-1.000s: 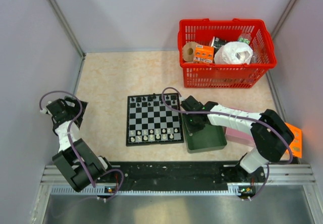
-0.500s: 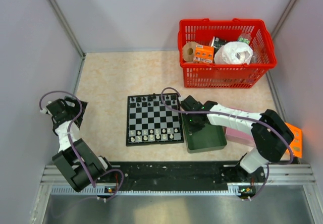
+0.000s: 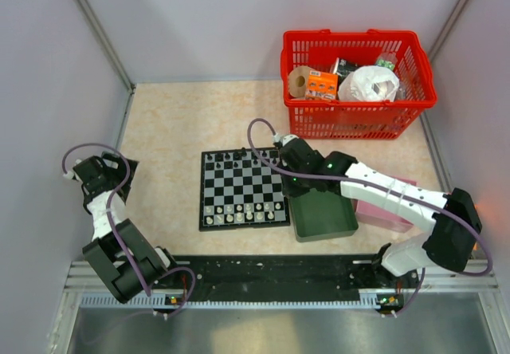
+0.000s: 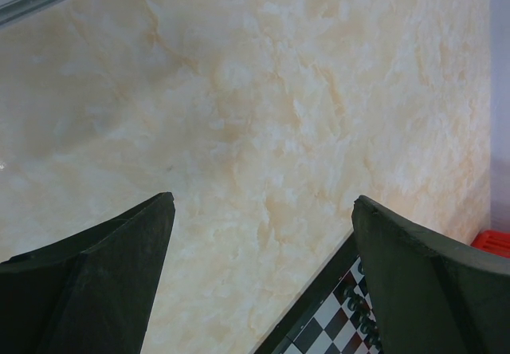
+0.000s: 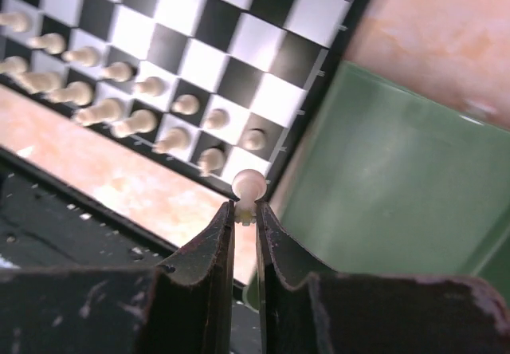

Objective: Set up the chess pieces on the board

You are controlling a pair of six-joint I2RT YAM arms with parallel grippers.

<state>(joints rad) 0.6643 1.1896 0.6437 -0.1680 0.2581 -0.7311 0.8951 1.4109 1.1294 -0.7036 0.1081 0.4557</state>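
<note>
The right gripper [image 5: 245, 207] is pinching one little white piece [image 5: 249, 185] between its two fingers. It holds the piece by the right edge of the board [image 3: 243, 188], where the green tray [image 3: 323, 214] sits just beside the board. More white pieces [image 5: 119, 71] stand in two rows along the board's near side, and black pieces [image 3: 229, 157] stand along its far side. The left gripper [image 4: 263, 202] is well off to the board's left — its fingers are spread wide, with nothing in them.

Black-and-white checkered chessboard [image 3: 243, 186] at centre frame; dark green tray [image 3: 323, 214] lower right of it; red mesh basket [image 3: 351, 119] upper right.
</note>
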